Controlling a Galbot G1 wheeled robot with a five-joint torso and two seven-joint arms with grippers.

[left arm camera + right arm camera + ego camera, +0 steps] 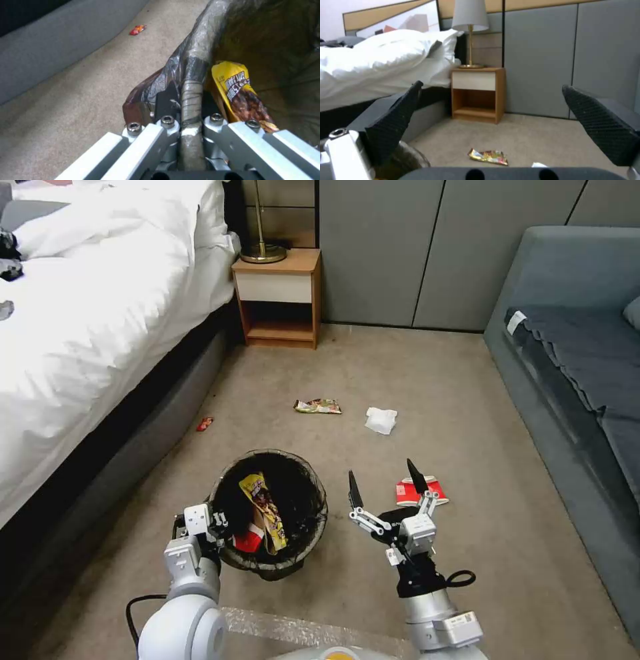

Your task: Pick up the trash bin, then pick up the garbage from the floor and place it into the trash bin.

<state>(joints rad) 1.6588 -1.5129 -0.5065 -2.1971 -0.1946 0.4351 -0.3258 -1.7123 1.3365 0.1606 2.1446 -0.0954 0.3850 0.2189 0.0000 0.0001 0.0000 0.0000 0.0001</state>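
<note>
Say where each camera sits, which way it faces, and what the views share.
Head view: high, looking down at the carpet; both arms show, right gripper open.
Left wrist view: behind the left gripper, clamped on the trash bin rim.
Right wrist view: low, facing the nightstand between open fingers.
Shared: crumpled wrapper, bin.

A bedroom, probably in a hotel. A bed [87, 327] with white bedding runs along the left, 1 wooden nightstand [277, 300] beside it carrying a brass lamp [470, 27] with a pale shade. Grey padded panels [413, 247] line the wall, beige carpet [400, 373] covers the floor, and a grey daybed or sofa [573, 353] stands on the right.
</note>
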